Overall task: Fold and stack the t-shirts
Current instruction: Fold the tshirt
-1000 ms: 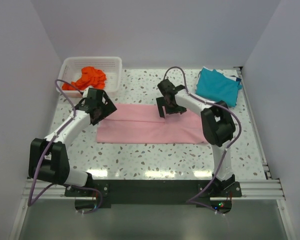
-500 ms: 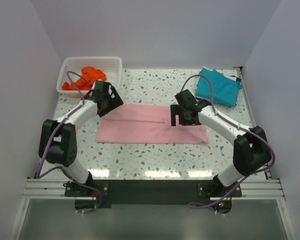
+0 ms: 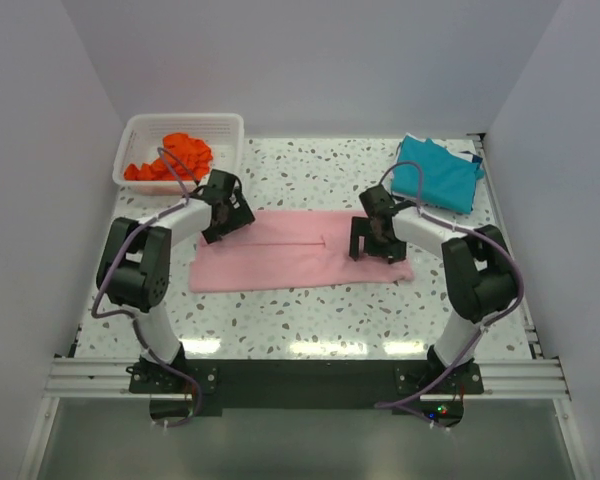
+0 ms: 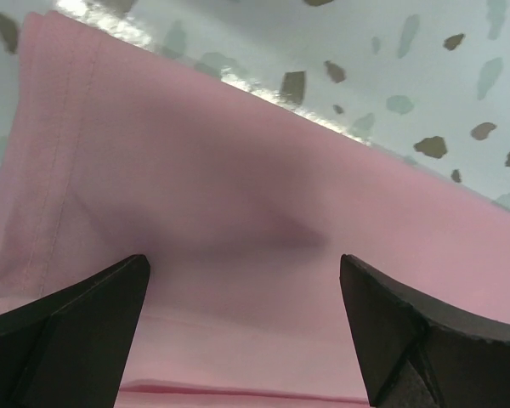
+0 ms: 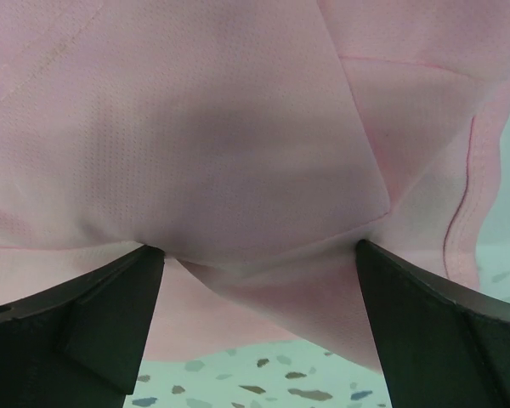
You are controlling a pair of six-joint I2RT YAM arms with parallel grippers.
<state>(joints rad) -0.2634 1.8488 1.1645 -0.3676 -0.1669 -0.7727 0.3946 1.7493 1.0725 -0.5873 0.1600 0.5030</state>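
The light pink t-shirt (image 3: 280, 258) lies as a long flat strip across the middle of the table. My left gripper (image 3: 216, 226) is open, low over its far left corner; in the left wrist view (image 4: 244, 276) pink cloth (image 4: 238, 187) fills the space between the spread fingers. My right gripper (image 3: 373, 250) is open, low over the shirt's right part; in the right wrist view (image 5: 257, 255) a raised fold of pink cloth (image 5: 221, 127) runs between the fingertips. The teal blue t-shirt (image 3: 436, 174) lies folded at the back right. The orange-red t-shirt (image 3: 175, 156) lies bunched in the basket.
The white mesh basket (image 3: 232, 140) stands at the back left corner. Grey walls close in the left, back and right sides. Speckled tabletop (image 3: 310, 310) shows in front of the pink shirt, and a strip shows beyond its far edge (image 4: 391, 68).
My left gripper has moved right and back to the pink shirt's far left corner. My right gripper has moved right and forward to the shirt's right part. The shirt's right end has shifted slightly.
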